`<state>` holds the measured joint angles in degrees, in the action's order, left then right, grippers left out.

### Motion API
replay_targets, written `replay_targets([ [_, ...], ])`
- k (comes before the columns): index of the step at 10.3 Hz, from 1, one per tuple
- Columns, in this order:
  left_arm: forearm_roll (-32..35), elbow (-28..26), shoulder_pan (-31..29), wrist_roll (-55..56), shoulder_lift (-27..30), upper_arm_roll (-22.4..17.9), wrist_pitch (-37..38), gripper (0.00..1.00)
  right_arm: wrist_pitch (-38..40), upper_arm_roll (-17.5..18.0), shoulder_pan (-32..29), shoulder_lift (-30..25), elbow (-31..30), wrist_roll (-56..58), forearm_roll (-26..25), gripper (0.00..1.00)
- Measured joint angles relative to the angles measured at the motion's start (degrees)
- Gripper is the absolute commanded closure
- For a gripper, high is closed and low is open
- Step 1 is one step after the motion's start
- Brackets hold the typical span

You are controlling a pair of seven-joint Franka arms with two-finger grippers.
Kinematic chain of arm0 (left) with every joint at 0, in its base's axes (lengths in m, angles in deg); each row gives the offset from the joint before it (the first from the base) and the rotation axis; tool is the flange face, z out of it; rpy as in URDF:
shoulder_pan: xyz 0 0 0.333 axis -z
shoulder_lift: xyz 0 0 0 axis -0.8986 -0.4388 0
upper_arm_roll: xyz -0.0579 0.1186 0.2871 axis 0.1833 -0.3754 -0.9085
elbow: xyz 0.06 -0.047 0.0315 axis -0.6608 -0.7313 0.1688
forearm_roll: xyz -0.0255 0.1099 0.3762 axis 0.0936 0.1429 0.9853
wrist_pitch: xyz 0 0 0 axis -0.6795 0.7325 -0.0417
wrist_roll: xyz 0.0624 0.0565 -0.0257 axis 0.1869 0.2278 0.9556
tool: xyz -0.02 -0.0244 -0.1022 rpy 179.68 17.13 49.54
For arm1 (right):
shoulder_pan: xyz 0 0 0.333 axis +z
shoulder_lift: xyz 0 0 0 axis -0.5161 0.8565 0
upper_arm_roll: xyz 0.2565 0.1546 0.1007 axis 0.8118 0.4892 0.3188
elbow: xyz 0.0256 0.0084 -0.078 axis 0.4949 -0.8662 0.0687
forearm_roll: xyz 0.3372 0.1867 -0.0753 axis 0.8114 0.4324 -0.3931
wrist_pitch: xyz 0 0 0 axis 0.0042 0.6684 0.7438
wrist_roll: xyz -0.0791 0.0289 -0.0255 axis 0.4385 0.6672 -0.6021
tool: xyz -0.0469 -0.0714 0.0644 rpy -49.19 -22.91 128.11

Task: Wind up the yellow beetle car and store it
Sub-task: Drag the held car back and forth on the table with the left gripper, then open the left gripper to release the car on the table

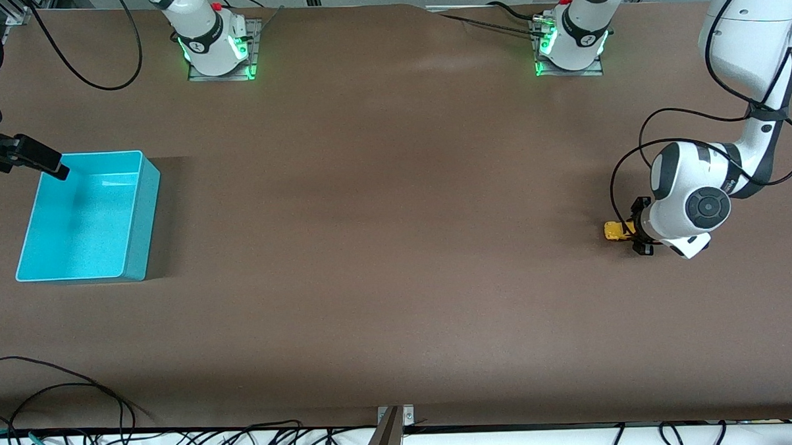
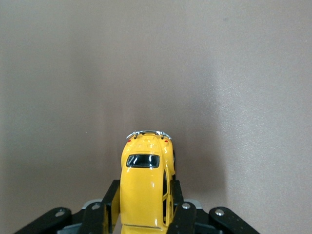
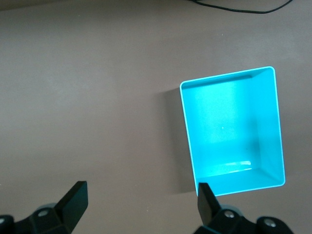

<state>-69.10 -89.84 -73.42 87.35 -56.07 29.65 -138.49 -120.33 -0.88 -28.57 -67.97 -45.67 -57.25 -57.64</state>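
Observation:
The yellow beetle car is at the left arm's end of the table, down at the table surface. My left gripper is shut on it, a black finger against each side of its body. In the left wrist view the car sticks out from between the fingers of the left gripper. The turquoise bin stands empty at the right arm's end. My right gripper is open and empty, up over the bin's edge. The right wrist view shows the right gripper and the bin.
Cables lie along the table's edge nearest the front camera, and a black cable lies near the right arm's base. Both arm bases stand at the edge farthest from the front camera. Bare brown table stretches between the bin and the car.

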Motion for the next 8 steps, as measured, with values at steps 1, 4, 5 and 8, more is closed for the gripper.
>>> replay_targets([
  [1, 0.0, 0.01, -0.02, 0.0, 0.0, 0.0, 0.0, 1.0, 0.0, 0.0, 0.0, 0.0, 0.0, 0.0, 0.0, 0.0],
  [4, 0.0, 0.09, -0.21, -0.01, -0.04, 0.0, 0.03, 1.0, 0.0, 0.0, 0.0, 0.0, 0.0, 0.0, 0.0, 0.0],
  [5, 0.02, 0.14, -0.37, -0.11, -0.06, 0.0, 0.03, 1.0, 0.0, 0.0, 0.0, 0.0, 0.0, 0.0, 0.0, 0.0],
  [8, 0.1, 0.33, -0.91, -0.58, -0.2, -0.01, 0.03, 1.0, 0.0, 0.0, 0.0, 0.0, 0.0, 0.0, 0.0, 0.0],
])
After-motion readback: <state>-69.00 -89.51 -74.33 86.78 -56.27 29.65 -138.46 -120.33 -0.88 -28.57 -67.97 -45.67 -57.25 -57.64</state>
